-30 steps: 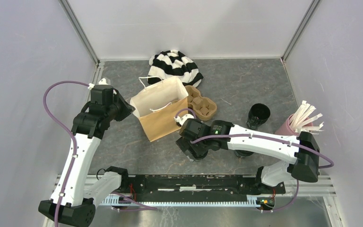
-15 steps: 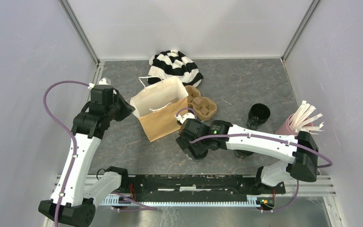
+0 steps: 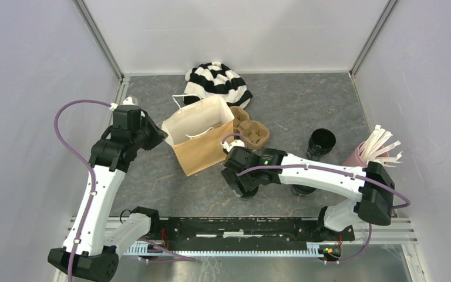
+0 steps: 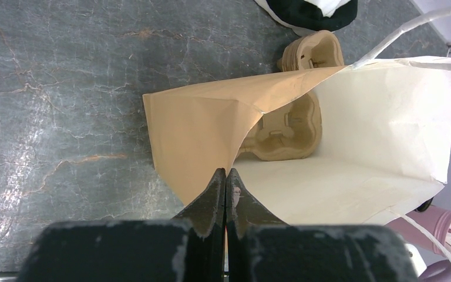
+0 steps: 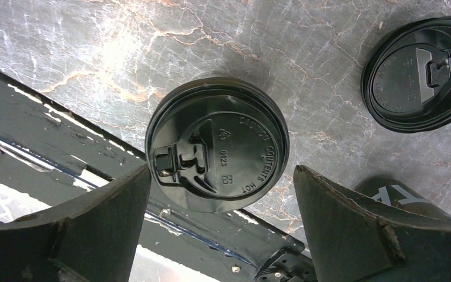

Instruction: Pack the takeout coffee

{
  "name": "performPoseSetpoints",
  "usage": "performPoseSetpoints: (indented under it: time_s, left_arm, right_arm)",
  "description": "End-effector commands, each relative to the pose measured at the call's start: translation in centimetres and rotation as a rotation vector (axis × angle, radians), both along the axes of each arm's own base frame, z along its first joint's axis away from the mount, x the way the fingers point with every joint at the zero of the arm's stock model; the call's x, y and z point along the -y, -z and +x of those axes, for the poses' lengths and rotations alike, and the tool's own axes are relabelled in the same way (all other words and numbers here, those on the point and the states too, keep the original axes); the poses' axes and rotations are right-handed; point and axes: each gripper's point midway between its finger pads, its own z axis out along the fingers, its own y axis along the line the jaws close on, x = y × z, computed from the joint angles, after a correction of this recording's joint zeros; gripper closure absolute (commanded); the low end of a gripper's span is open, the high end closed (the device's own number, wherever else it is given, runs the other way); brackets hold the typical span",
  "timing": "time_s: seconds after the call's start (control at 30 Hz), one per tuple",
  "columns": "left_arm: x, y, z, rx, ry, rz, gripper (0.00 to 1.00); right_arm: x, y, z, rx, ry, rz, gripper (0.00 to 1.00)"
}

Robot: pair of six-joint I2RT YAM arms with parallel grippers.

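Left gripper (image 4: 226, 176) pinched closed on rim of upright brown paper bag (image 3: 199, 154) | cardboard carrier (image 3: 252, 134) just beside bag | right gripper (image 5: 222, 170) spread wide, straddling lidded coffee cup (image 5: 217, 141) on counter (image 5: 305, 35) | second lidded cup (image 5: 421, 73) nearby.

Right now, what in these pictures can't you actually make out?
Right gripper: top view, fingers hidden under its own wrist.
Near coffee cup: right wrist view, lid covers its body.
Second lid: right wrist view, cut by the right edge.
Paper bag floor: top view, behind its front wall.
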Motion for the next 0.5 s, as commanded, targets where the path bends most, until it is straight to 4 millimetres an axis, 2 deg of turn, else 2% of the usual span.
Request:
performPoseSetpoints:
  time_s: [0.0, 0.17, 0.47]
  left_arm:
    - [0.17, -0.2, -0.1, 0.008, 0.047, 0.028, 0.98]
    - [0.21, -0.21, -0.06, 0.006, 0.048, 0.027, 0.98]
    - [0.26, -0.11, 0.01, 0.003, 0.048, 0.025, 0.98]
  right_arm:
    - [-0.21, 0.11, 0.5, 0.008, 0.029, 0.024, 0.02]
    - [-0.19, 0.29, 0.65, 0.004, 0.031, 0.033, 0.07]
    - [-0.31, 0.57, 0.76, 0.001, 0.011, 0.014, 0.08]
